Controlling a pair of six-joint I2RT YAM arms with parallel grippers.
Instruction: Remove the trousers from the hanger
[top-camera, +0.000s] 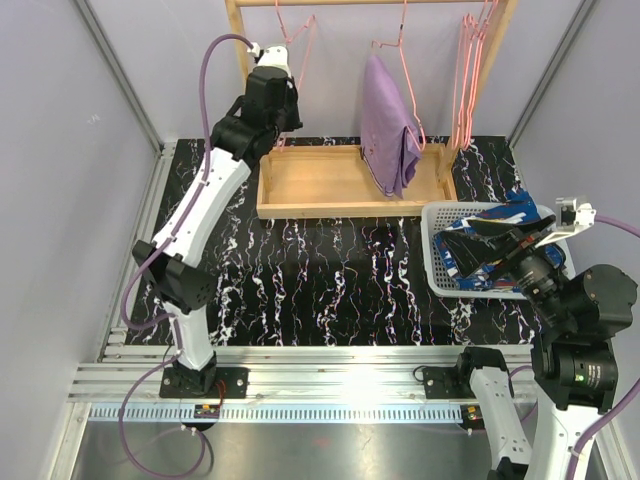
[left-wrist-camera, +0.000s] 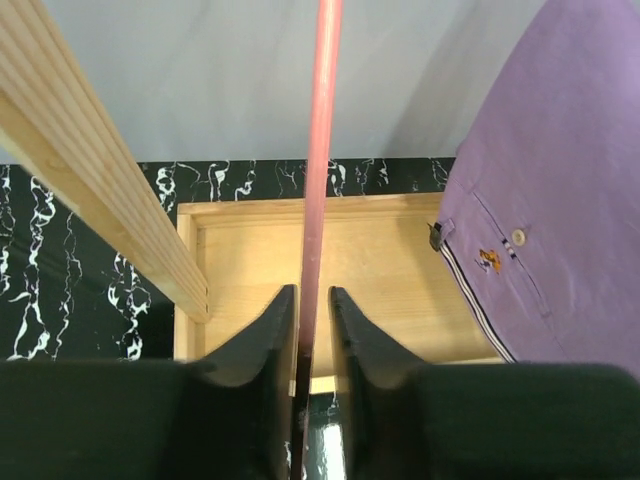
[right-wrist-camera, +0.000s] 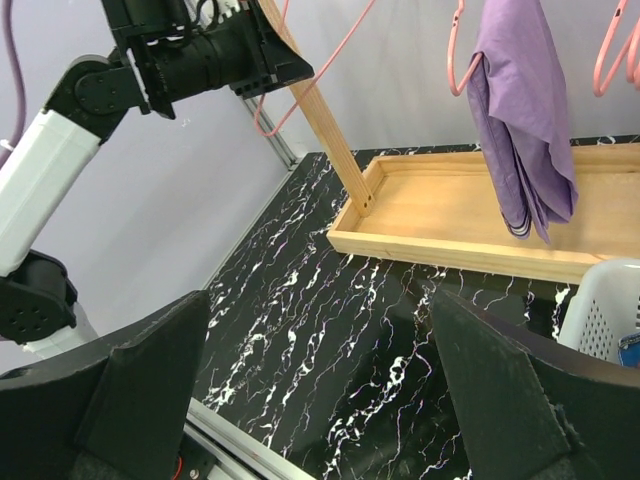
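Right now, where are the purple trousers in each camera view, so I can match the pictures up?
Top external: the purple trousers hang at top centre, over the wooden tray.
Left wrist: the trousers fill the right edge.
Right wrist: the trousers hang at upper right.
Shared landmark: the wooden tray, visible in all three views.

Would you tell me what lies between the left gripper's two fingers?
A pink hanger wire runs between the fingers of the left gripper, per the left wrist view.
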